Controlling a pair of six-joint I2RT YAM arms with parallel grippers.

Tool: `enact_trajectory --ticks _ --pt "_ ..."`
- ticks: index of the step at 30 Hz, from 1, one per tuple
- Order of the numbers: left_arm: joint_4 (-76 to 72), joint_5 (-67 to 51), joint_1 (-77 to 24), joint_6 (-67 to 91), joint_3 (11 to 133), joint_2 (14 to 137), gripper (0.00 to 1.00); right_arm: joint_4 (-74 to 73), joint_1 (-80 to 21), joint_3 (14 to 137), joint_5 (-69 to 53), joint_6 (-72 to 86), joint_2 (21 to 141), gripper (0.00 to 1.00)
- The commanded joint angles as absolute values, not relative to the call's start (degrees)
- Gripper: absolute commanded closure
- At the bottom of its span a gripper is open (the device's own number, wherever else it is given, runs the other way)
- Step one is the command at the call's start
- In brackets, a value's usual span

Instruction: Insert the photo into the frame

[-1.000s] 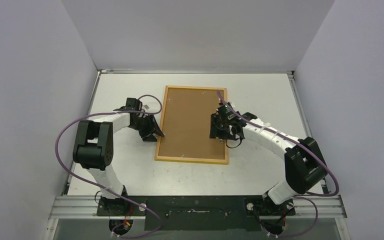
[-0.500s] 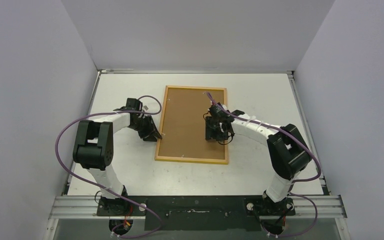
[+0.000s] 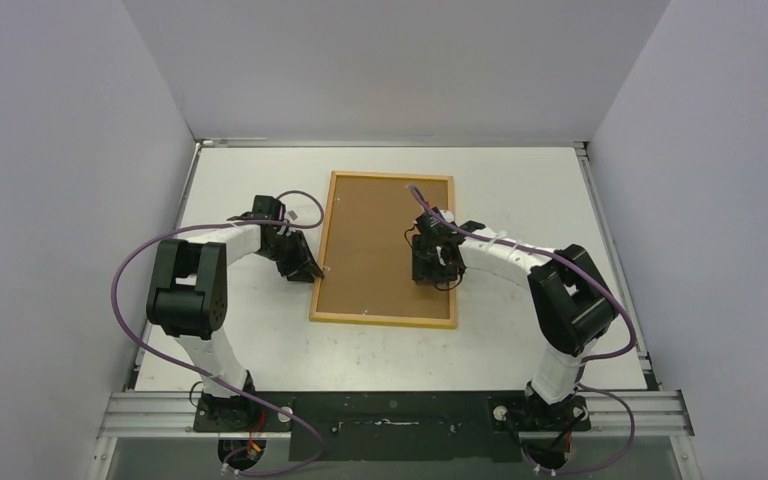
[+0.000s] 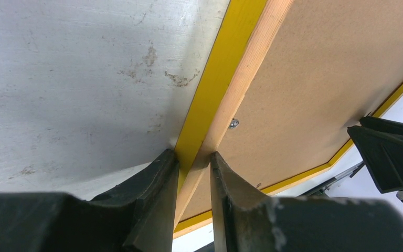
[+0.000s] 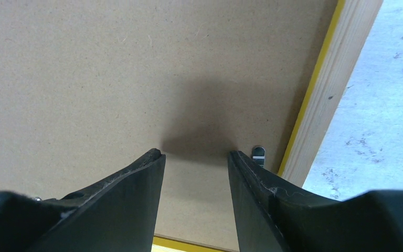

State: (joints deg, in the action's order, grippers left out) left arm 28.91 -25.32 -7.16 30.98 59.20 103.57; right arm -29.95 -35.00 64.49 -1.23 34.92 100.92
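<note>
My left fingers [image 4: 157, 184] pinch the left rail of the thin yellow-and-wood rectangular frame [image 4: 241, 63], which lies back-up on the scuffed white surface [image 4: 73, 79]. My right fingers [image 5: 136, 178] stand parted, empty, over its brown fibreboard backing [image 5: 136, 63].

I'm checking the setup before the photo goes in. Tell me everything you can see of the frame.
The frame is a thin rectangle lying back up on the white table, long sides running away from the robot. Its rails look like light wood with yellow edging. A brown backing board fills it, with small metal tabs at its rim. The left hand clasps the left rail, a finger on each side. The right hand stands open over the board near the right rail.
</note>
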Motion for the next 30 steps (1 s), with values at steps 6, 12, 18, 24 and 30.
enact_trajectory --ticks 6,12,18,24,30 --pt "31.77 -21.04 -7.42 30.07 58.6 106.24 0.78 -29.69 -35.36 63.6 5.76 35.67 100.22 0.51" --pt "31.77 -21.09 -7.38 30.19 58.62 106.5 0.78 -30.88 -35.33 63.52 7.7 36.74 100.03 0.51" --pt "31.74 -22.17 -7.28 30.35 58.83 107.11 0.79 -31.82 -35.36 63.62 9.14 39.19 100.39 0.5" --pt "31.41 -23.28 -7.08 30.59 58.91 107.31 0.79 -31.82 -35.35 62.74 8.46 40.67 99.32 0.5" --pt "30.41 -24.35 -6.99 31.4 58.88 107.57 0.79 -32.55 -35.33 61.52 6.34 41.09 98.23 0.5"
